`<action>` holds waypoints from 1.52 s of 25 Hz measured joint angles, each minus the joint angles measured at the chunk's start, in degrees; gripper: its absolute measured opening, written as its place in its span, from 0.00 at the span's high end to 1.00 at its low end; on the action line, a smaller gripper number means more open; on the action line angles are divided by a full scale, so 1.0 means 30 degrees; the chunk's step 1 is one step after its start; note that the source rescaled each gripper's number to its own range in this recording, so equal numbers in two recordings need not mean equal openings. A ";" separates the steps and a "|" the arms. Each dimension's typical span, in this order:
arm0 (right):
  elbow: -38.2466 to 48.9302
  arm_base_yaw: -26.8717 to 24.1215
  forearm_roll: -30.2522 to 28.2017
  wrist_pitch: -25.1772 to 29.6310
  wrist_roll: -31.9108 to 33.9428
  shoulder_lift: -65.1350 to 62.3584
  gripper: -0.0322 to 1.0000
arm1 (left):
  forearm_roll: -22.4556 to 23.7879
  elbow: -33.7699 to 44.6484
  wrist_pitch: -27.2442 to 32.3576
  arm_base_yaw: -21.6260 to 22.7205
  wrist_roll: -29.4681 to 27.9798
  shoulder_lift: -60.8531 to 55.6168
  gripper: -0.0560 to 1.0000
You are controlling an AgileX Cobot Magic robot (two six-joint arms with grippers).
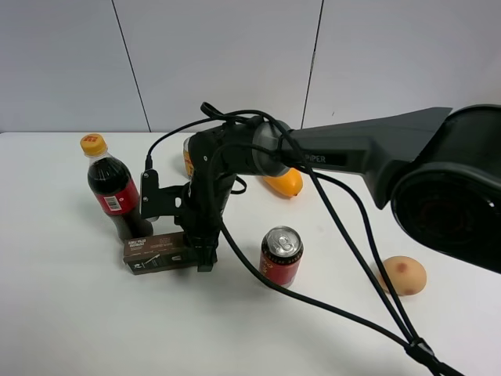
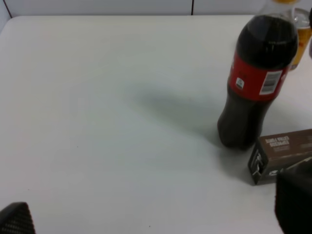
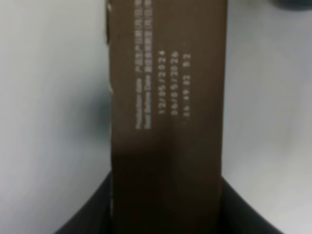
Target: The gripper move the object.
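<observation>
The object is a long dark brown carton (image 1: 156, 254) with white lettering. It lies flat on the white table just in front of a cola bottle (image 1: 113, 192). My right gripper (image 1: 205, 257) reaches across to the left and is closed around the carton's right end, one finger before it and one behind. In the right wrist view the carton (image 3: 168, 97) fills the gap between the dark fingers of this gripper (image 3: 165, 200). The left wrist view shows the carton's near end (image 2: 282, 151). My left gripper (image 2: 156, 224) shows only as dark tips at the lower corners, wide apart and empty.
The cola bottle (image 2: 256, 83) stands touching or almost touching the carton. A red can (image 1: 281, 256) stands to the right of the gripper. A yellow fruit (image 1: 286, 184) and an orange can (image 1: 188, 160) lie behind the arm. A peach-coloured ball (image 1: 403, 274) sits at right.
</observation>
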 joint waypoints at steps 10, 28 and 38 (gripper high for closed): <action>0.0000 0.0000 0.0999 0.4414 0.0141 -0.2898 0.96 | 0.0000 0.0000 0.0000 0.0000 0.0000 0.0000 0.00; 0.0000 0.0056 -0.2466 0.6388 1.3827 -1.0702 0.96 | 0.0000 0.0000 0.0000 0.0000 0.0000 0.0000 0.00; 0.0000 0.0056 -0.7964 0.8033 2.1552 -1.2693 0.96 | 0.0000 0.0000 0.0000 0.0000 0.0000 0.0000 0.00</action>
